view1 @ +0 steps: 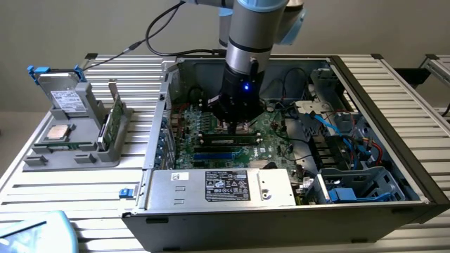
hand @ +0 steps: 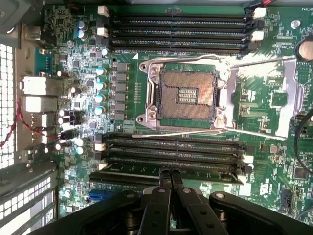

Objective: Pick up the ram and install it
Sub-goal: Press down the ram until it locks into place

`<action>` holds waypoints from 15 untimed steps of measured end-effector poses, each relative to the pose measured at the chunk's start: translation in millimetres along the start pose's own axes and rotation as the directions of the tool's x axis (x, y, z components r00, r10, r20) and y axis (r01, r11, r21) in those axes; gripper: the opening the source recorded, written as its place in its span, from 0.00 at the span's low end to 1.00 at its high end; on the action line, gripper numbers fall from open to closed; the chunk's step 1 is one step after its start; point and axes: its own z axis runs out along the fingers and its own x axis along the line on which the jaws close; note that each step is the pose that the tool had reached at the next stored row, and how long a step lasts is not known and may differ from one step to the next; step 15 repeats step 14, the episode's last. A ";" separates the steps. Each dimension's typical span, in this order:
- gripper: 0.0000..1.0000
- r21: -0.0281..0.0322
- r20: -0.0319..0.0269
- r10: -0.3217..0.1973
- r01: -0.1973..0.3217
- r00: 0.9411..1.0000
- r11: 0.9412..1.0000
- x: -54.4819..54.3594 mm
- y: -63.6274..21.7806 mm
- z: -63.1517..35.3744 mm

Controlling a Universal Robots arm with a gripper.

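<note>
exterior view, from its left: a grey holder [view1: 74,138] on the slatted counter [view1: 42,190] carries a drive, a square silver chip [view1: 58,132] and an upright green stick [view1: 110,120]. further toward that view's right stands the open computer case [view1: 393,174], where the arm reaches down to the motherboard [view1: 211,153]. the claw [view1: 235,125] sits just above the ram [view1: 226,139], which lies level in a black memory slot. wrist view: the claw [hand: 170,175] has its fingers [hand: 165,182] pressed together, tips at the top edge of the ram [hand: 161,167] in the slot; the empty processor socket [hand: 187,94] lies beyond.
</note>
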 end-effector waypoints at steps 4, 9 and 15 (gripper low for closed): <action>0.10 0.001 0.000 0.001 -0.001 1.000 1.000 0.4 -6.9 -1.4; 0.10 0.000 0.000 0.010 -0.010 1.000 1.000 0.7 -8.9 -3.3; 0.10 0.001 0.000 0.010 -0.010 1.000 1.000 0.7 -8.9 -3.4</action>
